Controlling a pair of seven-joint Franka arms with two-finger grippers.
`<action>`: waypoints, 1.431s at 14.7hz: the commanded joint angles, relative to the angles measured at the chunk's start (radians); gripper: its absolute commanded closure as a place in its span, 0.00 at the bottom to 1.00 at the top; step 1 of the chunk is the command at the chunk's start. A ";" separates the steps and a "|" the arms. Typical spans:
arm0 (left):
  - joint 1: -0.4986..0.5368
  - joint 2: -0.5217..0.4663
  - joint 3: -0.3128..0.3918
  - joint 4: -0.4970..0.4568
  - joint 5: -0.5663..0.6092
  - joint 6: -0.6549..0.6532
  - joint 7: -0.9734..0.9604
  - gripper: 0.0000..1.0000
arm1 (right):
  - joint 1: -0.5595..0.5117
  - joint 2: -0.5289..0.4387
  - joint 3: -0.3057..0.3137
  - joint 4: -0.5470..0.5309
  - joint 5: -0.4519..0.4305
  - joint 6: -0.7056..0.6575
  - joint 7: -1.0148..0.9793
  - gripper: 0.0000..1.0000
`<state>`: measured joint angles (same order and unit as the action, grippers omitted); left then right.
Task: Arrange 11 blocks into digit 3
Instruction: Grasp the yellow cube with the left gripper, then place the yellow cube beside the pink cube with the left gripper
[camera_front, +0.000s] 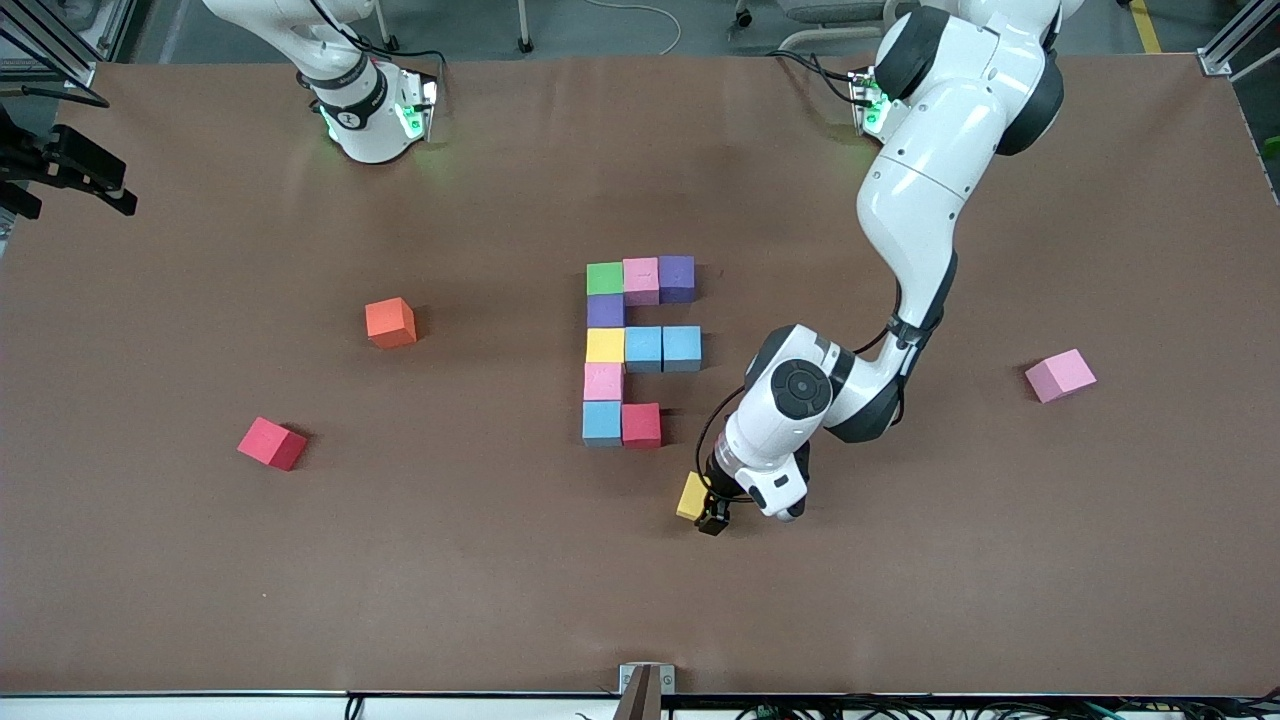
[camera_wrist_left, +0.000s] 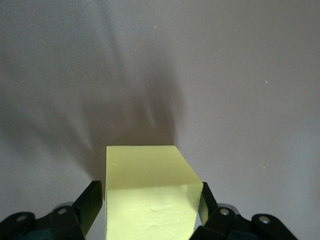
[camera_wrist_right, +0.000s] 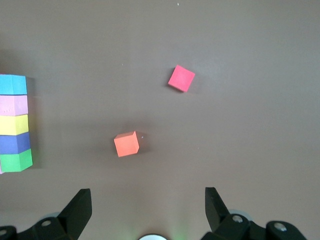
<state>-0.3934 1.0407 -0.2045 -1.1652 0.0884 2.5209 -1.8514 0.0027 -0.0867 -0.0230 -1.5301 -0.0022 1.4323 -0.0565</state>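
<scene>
Near the middle of the table (camera_front: 200, 600) we've got the digit 3 (camera_front: 640, 352) almost done: green, pink and purple across the top bar, a purple cube under the green one, then yellow and two blues for the middle bar, a pink cube below that, and so far just a blue cube and a red cube (camera_front: 641, 424) starting the bottom bar. So ten are down and the bottom bar is one short, at the spot just beside that red cube on the side toward the left arm's end. That's pretty clearly what the yellow cube (camera_front: 692, 495) is for: our left gripper (camera_front: 708, 512) has its fingers closing on it, one toward each side face, as the left wrist view shows, which should keep it square for dropping in flush. It rests on bare table a bit nearer the front camera than the figure, so we'd guess we still have to carry it up to the gap and line it up without bumping the red one. Our right gripper (camera_wrist_right: 148, 207) is parked up by its base with its fingers spread wide and nothing between them; that arm just waits. Loose stuff: an orange cube (camera_front: 391, 322) and a spare red cube (camera_front: 272, 443) toward the right arm's end, and a spare pink cube (camera_front: 1060, 375) toward the left arm's end, all well apart from the figure.
</scene>
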 joint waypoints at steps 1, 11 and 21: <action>-0.007 0.016 0.002 0.025 -0.024 0.007 0.014 0.46 | -0.026 -0.021 0.020 -0.028 0.007 0.022 0.000 0.00; 0.011 -0.122 0.007 -0.001 -0.053 -0.152 -0.006 0.78 | -0.024 -0.022 0.018 -0.048 0.022 0.005 0.000 0.00; -0.050 -0.205 0.017 -0.135 -0.010 -0.277 -0.431 0.78 | -0.023 -0.024 0.014 -0.047 0.036 0.016 -0.065 0.00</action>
<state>-0.4205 0.8890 -0.2017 -1.2162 0.0584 2.2483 -2.2271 0.0027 -0.0867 -0.0226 -1.5558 0.0250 1.4385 -0.0915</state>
